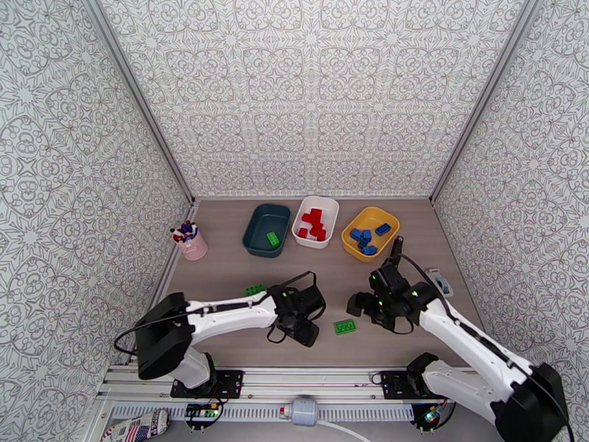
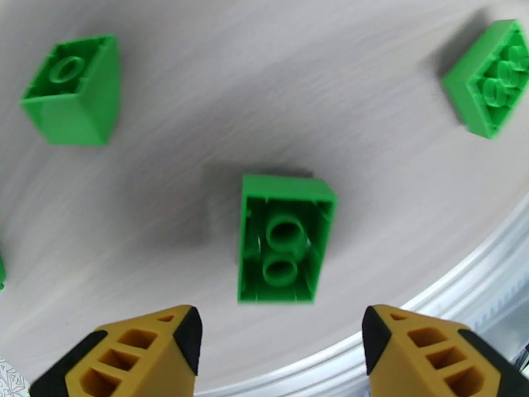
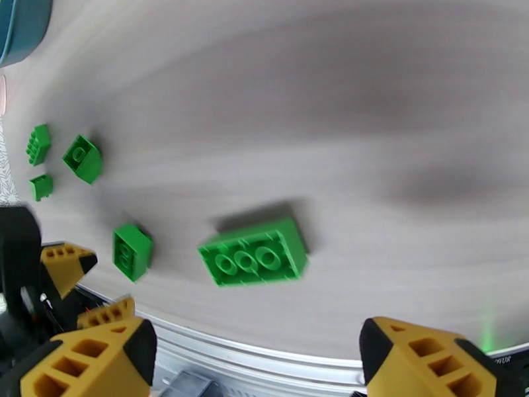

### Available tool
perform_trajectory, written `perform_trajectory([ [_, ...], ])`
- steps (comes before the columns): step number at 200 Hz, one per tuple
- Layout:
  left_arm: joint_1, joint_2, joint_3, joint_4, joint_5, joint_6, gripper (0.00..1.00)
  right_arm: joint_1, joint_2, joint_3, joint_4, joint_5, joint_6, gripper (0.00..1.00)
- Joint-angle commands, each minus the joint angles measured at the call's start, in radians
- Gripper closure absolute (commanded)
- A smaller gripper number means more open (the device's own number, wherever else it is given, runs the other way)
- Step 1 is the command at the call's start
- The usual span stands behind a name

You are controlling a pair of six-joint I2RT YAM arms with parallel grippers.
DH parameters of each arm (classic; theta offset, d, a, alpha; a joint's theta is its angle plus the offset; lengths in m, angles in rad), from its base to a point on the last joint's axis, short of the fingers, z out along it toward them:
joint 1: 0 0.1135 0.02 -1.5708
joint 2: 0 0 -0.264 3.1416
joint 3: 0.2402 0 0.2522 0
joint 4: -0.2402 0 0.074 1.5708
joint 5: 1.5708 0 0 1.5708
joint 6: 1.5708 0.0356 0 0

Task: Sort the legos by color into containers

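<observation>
Three containers stand at the back: a dark teal tray [image 1: 258,219] with one green lego [image 1: 273,239], a white tray [image 1: 327,215] with red legos [image 1: 313,222], and a yellow tray [image 1: 372,215] with blue legos [image 1: 364,237]. Only green legos lie loose at the front. My left gripper [image 2: 281,339] is open, and an upside-down green brick [image 2: 284,239] lies just beyond its fingertips, untouched. My right gripper [image 3: 254,349] is also open, a little short of a long green brick [image 3: 254,259] lying hollow side up. In the top view the left gripper [image 1: 303,329] and right gripper [image 1: 362,305] flank that long brick [image 1: 344,327].
More green bricks lie around: two [image 2: 73,90] [image 2: 489,77] in the left wrist view, and several [image 3: 82,159] at the left of the right wrist view. A pink cup [image 1: 193,244] of pens stands far left. The metal rail [image 2: 463,279] edges the table's front.
</observation>
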Motion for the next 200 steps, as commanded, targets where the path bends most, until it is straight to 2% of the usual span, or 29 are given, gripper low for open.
perform_trajectory([
  [1,-0.007,0.067,0.041,0.004,-0.036,-0.002,0.36,-0.002,-0.051,-0.032,-0.027,-0.006,0.05,0.14],
  [70,0.0,0.161,0.095,0.025,-0.031,0.007,0.44,-0.002,-0.094,-0.048,-0.031,-0.017,0.072,0.16],
  [114,0.005,0.157,0.103,0.027,-0.022,-0.001,0.65,-0.003,-0.072,-0.046,-0.027,-0.013,0.071,0.16],
  [140,0.016,0.117,0.1,0.031,-0.02,-0.019,0.7,-0.003,-0.02,-0.038,0.0,-0.028,0.058,0.16],
  [166,0.061,0.068,0.101,0.047,0.004,-0.039,0.73,-0.002,0.038,-0.007,0.058,-0.048,0.055,0.17],
  [200,0.166,0.021,0.133,0.071,0.054,-0.053,0.73,-0.002,0.141,0.053,0.149,-0.086,0.045,0.18],
])
